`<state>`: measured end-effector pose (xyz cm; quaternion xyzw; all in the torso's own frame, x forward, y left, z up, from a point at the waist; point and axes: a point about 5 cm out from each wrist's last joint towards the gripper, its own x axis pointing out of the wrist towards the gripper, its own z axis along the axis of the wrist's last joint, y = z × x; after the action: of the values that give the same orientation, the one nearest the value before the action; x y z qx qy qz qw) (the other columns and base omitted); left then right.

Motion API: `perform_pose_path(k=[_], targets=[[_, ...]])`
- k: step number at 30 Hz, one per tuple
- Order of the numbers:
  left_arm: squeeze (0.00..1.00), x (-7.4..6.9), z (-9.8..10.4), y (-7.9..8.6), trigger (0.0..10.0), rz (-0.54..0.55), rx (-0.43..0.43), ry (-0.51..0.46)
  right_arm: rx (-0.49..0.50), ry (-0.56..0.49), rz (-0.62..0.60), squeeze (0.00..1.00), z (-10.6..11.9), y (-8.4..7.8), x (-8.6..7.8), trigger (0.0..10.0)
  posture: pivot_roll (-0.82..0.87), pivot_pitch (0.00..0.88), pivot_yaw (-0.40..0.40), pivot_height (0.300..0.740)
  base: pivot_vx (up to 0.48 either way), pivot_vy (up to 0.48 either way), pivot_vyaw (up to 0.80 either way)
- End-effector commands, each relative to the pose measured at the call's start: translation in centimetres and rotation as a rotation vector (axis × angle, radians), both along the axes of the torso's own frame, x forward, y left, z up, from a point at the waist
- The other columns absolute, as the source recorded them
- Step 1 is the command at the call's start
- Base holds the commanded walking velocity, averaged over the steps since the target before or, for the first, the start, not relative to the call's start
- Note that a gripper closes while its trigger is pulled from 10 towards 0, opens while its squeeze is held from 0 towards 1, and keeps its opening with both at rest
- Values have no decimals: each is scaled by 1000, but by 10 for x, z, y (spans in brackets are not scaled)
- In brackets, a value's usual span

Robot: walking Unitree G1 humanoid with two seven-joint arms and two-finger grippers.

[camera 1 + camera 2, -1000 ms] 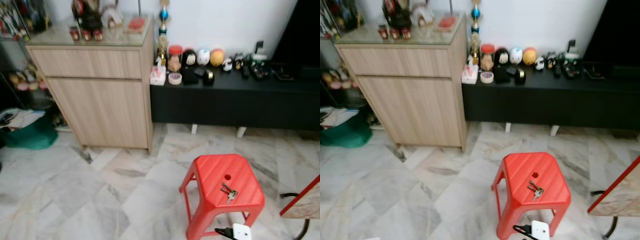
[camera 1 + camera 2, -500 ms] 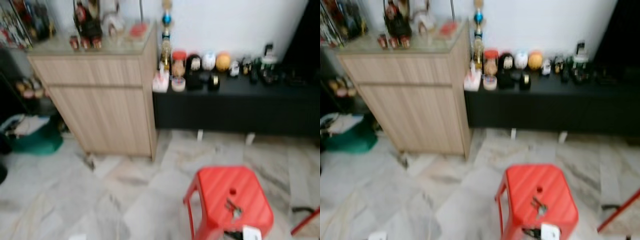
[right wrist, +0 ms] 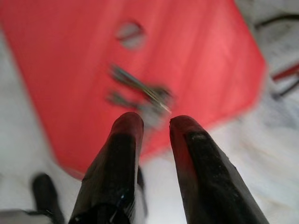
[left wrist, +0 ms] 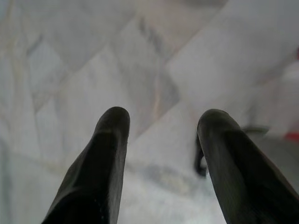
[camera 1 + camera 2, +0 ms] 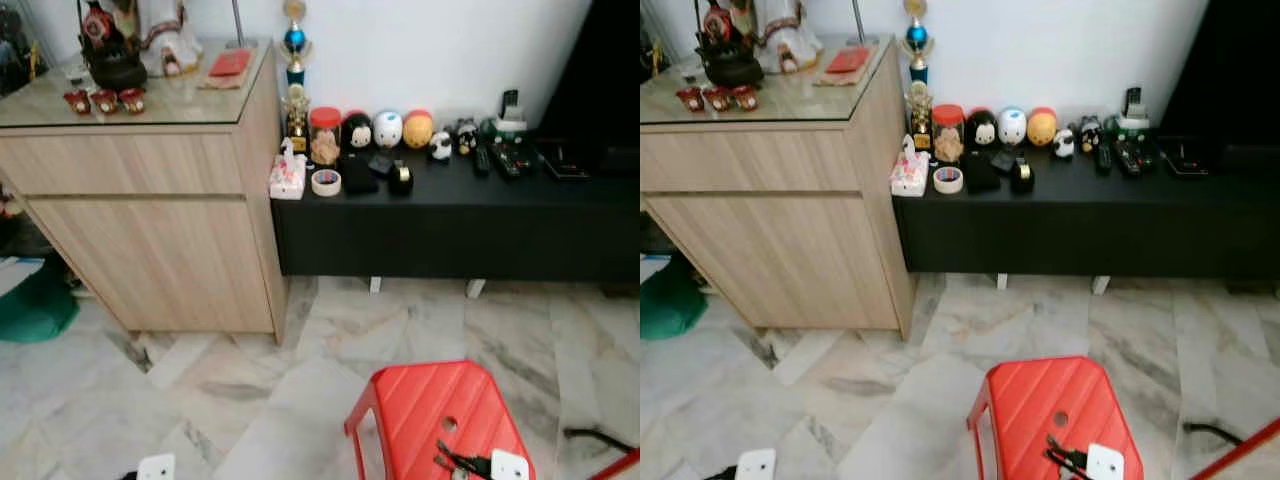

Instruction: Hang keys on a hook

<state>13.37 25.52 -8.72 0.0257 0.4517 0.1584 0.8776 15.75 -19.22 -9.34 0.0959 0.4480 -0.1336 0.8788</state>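
The right gripper (image 3: pixel 155 122) hangs slightly parted (seemingly empty); the left gripper (image 4: pixel 163 119) spreads wide, pointing down.

Left gripper (image 4: pixel 161 123) with two long black fingers (image 4: pixel 105 163), rounded tips, smooth matte surface, right gripper (image 3: pixel 153 125) with matching black fingers (image 3: pixel 117 163), faintly tinted red, small white block (image 5: pixel 508 466) seen at each wrist in the eye views
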Motion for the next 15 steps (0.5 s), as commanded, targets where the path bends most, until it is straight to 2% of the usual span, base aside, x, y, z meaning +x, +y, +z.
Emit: perform_pose_path(k=[1, 5, 14, 15], targets=[[0, -6, -3, -1, 10000, 8, -8, 29, 15, 10, -39, 0, -3, 1, -8, 10000, 30, 0, 5, 740, 0, 0, 0], [0, -6, -2, 0, 10000, 6, -7, 29, 16, 6, -46, 0, -3, 1, -8, 10000, 28, 0, 6, 740, 0, 0, 0], [0, -4, 2, 10, 10000, 2, 3, 10, 25, -2, -53, 0, -3, 1, -9, 10000, 25, 0, 5, 740, 0, 0, -763], [0, -3, 6, 22, 10000, 8, 12, 1, 28, -3, -52, 0, -3, 1, -9, 10000, 27, 0, 5, 740, 0, 0, -763]])
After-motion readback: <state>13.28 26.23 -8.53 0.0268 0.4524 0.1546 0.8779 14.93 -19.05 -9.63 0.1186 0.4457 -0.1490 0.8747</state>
